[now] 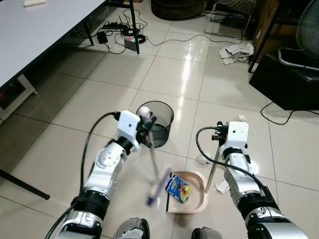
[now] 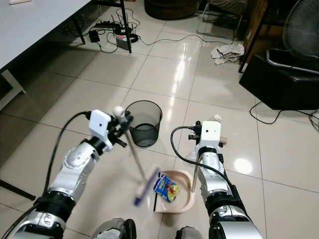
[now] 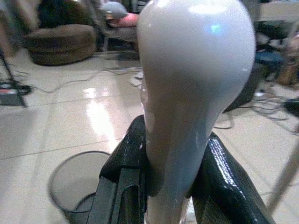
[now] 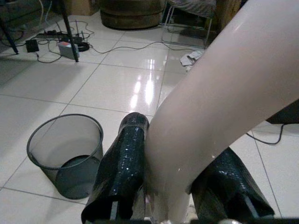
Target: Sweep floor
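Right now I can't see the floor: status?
Left gripper shut on broom. Right gripper shut on dustpan handle. Wrapper in pan. Bin just ahead.

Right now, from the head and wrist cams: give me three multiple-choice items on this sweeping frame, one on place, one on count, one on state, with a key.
1. Where is the blue and yellow snack packet?
A. in the beige plastic dustpan
B. in the black wire-mesh wastebasket
C. on the grey table

2. How many black wire-mesh wastebaskets stand on the tiled floor?
A. one
B. two
C. three

3. What is the left gripper doing?
A. hanging open
B. shut on the white-handled broom
C. gripping the wastebasket rim

Key: 1 A, the packet lies inside the pan. 2 A, a single basket stands ahead of the arms. 3 B, the left wrist view shows both fingers clamped on the handle, while the right gripper holds the dustpan's pole.
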### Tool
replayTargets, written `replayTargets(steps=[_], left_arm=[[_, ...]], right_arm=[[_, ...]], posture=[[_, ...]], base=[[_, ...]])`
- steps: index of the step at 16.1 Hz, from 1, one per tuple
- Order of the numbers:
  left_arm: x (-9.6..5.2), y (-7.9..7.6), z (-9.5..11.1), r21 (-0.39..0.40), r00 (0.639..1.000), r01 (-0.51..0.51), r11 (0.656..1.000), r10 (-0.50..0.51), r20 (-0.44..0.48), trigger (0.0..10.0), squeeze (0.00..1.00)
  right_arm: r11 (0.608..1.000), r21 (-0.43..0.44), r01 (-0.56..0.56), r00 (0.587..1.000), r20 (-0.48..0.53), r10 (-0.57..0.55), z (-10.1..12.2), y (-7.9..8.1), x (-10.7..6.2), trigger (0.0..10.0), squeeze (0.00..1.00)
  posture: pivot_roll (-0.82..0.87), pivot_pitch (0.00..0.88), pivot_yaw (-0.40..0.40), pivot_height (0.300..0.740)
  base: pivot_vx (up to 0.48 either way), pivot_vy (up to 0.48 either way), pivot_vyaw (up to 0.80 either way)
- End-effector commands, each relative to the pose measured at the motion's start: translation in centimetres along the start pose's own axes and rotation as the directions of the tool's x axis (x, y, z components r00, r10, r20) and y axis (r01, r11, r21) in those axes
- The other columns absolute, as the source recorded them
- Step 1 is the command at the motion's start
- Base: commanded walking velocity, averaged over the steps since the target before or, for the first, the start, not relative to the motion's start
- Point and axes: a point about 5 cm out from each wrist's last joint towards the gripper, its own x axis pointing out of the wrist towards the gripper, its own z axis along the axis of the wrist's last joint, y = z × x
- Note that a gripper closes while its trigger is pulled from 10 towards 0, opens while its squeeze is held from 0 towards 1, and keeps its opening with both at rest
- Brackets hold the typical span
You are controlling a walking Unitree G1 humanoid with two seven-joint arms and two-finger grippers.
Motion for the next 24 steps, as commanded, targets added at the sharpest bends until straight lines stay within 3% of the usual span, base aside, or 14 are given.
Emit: replayTargets(steps=[1,4,9,16,18,19,24], left_arm=[[0.2,0.1,1.3,0.005,0.998,0.012,1.000,-0.012,0.058,10.0,0.00],[0.7,-0.4,1.8,-0.043,0.996,0.029,0.999,-0.025,0.088,10.0,0.00],[1.4,0.0,3.0,-0.124,0.987,-0.035,0.992,0.054,0.153,10.0,0.00],[1.5,2.5,4.8,-0.219,0.944,-0.198,0.955,0.246,0.219,10.0,0.00],[1.2,3.8,6.3,-0.139,0.931,-0.217,0.966,0.248,0.267,10.0,0.00],[0.7,4.4,6.7,-0.041,0.944,-0.193,0.980,0.197,0.264,10.0,0.00],[-2.2,5.6,4.9,0.115,0.984,-0.110,0.987,0.092,0.150,10.0,0.00]], right_arm=[[1.000,-0.005,0.002,0.999,0.041,-0.002,0.9,0.1,0.5,10.0,0.00],[1.000,0.005,0.006,0.999,0.041,-0.007,0.9,0.2,0.4,10.0,0.00],[1.000,0.008,0.010,0.999,0.040,-0.010,0.9,0.1,0.5,10.0,0.00],[1.000,0.008,-0.011,0.999,0.037,0.011,0.8,0.4,0.4,10.0,0.00],[1.000,0.011,-0.015,0.999,0.037,0.014,0.8,0.4,0.4,10.0,0.00],[1.000,0.019,-0.005,0.999,0.038,0.004,0.8,0.2,0.4,10.0,0.00],[0.996,0.086,0.038,0.997,0.066,-0.043,1.7,-0.8,0.6,10.0,0.00]], posture=[[0.02,0.067,0.074,0.740],[0.02,0.066,0.073,0.740],[0.02,0.061,0.069,0.740],[0.02,0.037,0.062,0.740],[0.02,0.030,0.063,0.740],[0.02,0.031,0.065,0.740],[0.03,0.020,0.047,0.740]], base=[[0.000,0.000,0.00],[0.000,0.000,0.00],[0.000,0.000,0.00],[0.000,0.000,0.00],[0.000,0.000,0.00],[0.000,0.000,0.00],[0.000,0.000,0.00]])
